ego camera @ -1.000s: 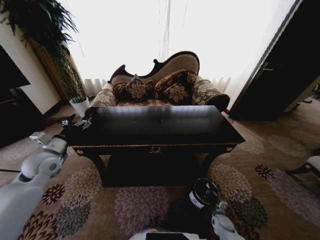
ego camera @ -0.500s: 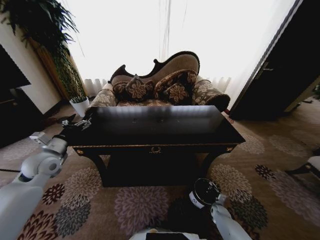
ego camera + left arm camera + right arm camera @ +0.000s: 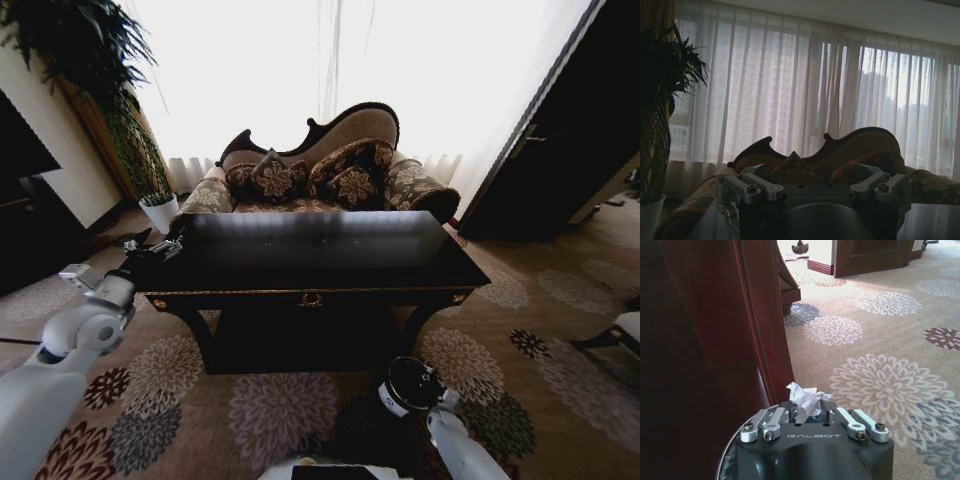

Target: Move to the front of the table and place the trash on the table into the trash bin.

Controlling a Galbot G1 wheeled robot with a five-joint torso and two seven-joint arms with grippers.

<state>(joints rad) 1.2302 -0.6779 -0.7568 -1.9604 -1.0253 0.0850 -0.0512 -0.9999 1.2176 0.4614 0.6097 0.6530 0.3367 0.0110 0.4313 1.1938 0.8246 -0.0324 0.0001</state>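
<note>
The glossy black table (image 3: 320,262) with gold trim stands straight ahead. The small black trash bin (image 3: 407,386) with a pale rim sits on the carpet in front of it, at the right. My right gripper (image 3: 437,392) hovers at the bin's rim. In the right wrist view this gripper (image 3: 802,409) is opening around a white wad of paper (image 3: 801,393), with the bin's rim (image 3: 728,456) curving just below. My left gripper (image 3: 152,247) hangs open at the table's left corner. In the left wrist view the left gripper (image 3: 815,190) holds nothing.
A patterned sofa (image 3: 320,170) stands behind the table before bright curtains. A tall plant (image 3: 95,80) and a white pot (image 3: 160,212) are at the left, a dark door (image 3: 560,150) at the right. Flowered carpet (image 3: 270,410) lies around the bin. Dark wooden panels (image 3: 730,320) rise close to the right gripper.
My right arm has edged down beside the bin, bringing its gripper closer to the rim. The left arm and the table have stayed put.
</note>
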